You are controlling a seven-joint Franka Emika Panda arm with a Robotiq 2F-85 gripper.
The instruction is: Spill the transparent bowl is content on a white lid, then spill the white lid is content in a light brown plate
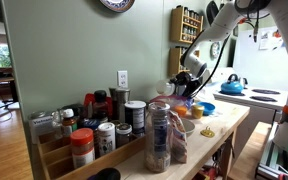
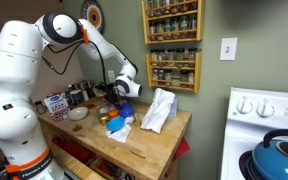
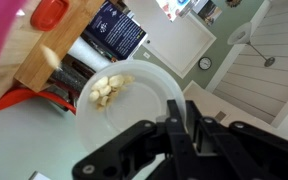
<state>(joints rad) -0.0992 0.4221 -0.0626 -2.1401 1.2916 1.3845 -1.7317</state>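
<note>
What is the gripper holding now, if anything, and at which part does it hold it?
The gripper holds the white lid, pinching its rim on the side nearest the wrist camera. Pale food pieces lie on the lid.

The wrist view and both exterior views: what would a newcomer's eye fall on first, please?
In the wrist view, the gripper holds a white lid with pale pieces piled on it. In an exterior view, the big white arm bends over a cluttered wooden table.

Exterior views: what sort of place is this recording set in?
Most likely a home kitchen: a white stove with a blue kettle on it, wall-mounted spice racks, and a wooden counter.
</note>
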